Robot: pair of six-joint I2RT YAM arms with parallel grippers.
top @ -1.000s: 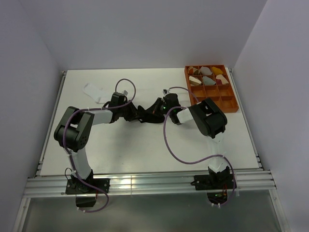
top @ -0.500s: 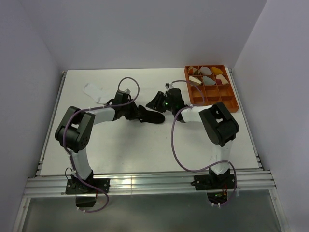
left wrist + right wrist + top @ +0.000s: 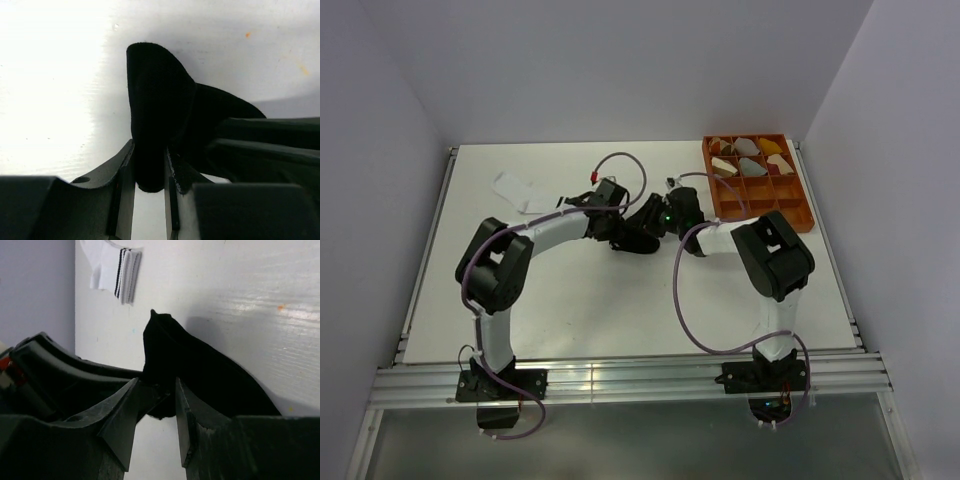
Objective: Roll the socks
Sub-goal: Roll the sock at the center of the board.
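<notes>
Black sock bunched at centre of table, long axis 8 to 2 o'clock, left gripper clamped narrow on its 8 o'clock end, right gripper part open at the 2 o'clock end, white sock flat toward 10 o'clock, well apart.

A lab test cell: plain white walls, aluminium rail frame.

black sock bunched, peaked, mid-table; white sock flat, far left

Soft cloth on sheened tabletop
Matt black fabric sock; ribbed white cloth sock with black stripes; smooth, faintly glossy white table.
</notes>
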